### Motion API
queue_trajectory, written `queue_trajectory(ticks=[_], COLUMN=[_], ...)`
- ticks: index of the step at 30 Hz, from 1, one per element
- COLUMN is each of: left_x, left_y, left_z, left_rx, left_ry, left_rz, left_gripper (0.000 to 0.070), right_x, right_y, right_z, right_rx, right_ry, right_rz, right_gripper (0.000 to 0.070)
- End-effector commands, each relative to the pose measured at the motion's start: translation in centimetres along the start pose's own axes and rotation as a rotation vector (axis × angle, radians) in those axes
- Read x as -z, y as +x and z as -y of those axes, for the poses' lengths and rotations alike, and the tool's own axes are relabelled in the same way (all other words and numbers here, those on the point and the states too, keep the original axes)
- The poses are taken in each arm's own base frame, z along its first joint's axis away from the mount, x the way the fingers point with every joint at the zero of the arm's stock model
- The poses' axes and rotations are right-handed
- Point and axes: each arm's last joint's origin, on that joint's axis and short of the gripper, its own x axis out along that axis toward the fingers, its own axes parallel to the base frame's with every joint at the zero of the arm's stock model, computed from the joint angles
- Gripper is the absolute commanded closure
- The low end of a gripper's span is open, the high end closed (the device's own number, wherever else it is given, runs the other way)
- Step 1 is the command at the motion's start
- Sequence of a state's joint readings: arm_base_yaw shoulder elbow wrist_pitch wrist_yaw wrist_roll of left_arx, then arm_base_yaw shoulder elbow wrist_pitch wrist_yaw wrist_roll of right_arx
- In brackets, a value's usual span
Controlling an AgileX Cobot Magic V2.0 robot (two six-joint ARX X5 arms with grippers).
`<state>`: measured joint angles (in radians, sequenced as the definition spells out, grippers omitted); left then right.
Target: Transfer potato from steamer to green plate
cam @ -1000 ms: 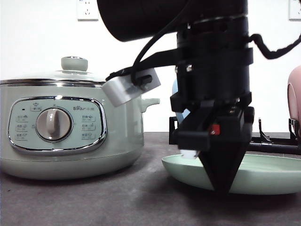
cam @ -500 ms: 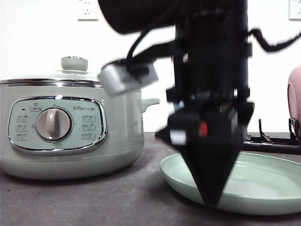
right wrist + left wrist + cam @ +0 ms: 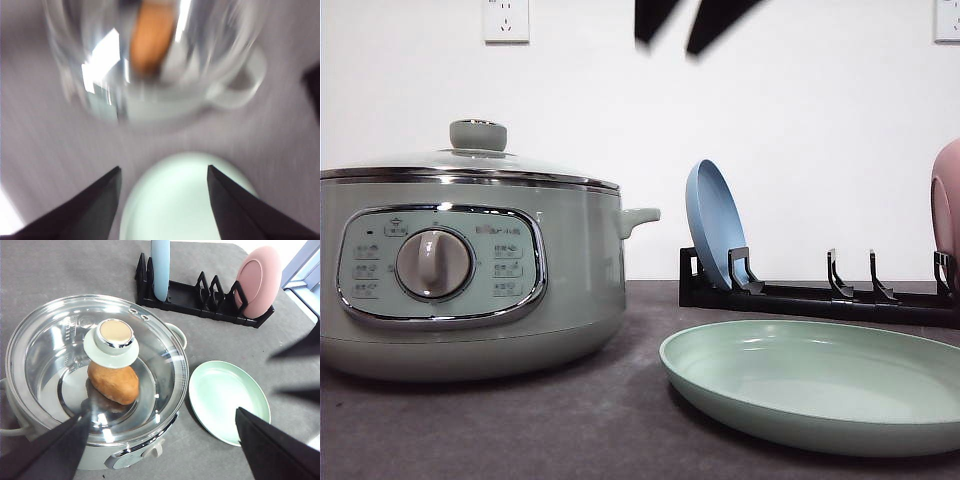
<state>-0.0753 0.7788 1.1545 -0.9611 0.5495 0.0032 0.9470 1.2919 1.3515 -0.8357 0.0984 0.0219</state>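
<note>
The potato lies inside the steamer, under the closed glass lid with its green knob. Through the blurred right wrist view the potato shows as an orange patch. The green plate lies flat and bare on the table right of the steamer. My left gripper hangs open high above the steamer, holding nothing. My right gripper is open and empty above the plate's edge nearest the steamer. In the front view its dark fingertips reach in at the top.
A black dish rack stands behind the green plate, with a blue plate upright in it and a pink plate at its right end. The table is dark grey, with a white wall behind.
The right arm, which blocked the front view low over the green plate, has risen fast; only its fingertips remain at the top. The plate has come nearer the front camera; the steamer has not moved.
</note>
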Motion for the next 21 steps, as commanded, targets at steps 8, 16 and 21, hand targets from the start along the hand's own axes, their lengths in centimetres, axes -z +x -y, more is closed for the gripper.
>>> queue_trajectory(ticks=[8, 16, 21], left_x=[-0.5, -0.5, -0.5], left_y=[-0.3, -0.3, -0.3], left_z=[0.2, 0.2, 0.2], left_rx=[0.006, 0.006, 0.006], left_ry=[0.025, 0.025, 0.025], left_rz=[0.021, 0.021, 0.021], left_gripper=[0.0105, 0.0105, 0.0105], right_x=[-1.1, -0.9, -0.9], right_y=[-2.6, -2.5, -2.5], right_z=[2.5, 3.1, 3.1], right_rx=[-0.314, -0.347, -0.347], right_ry=[0.071, 0.089, 0.088], right_rz=[0.138, 0.125, 0.125], right_gripper=[0.0359, 0.0359, 0.0359])
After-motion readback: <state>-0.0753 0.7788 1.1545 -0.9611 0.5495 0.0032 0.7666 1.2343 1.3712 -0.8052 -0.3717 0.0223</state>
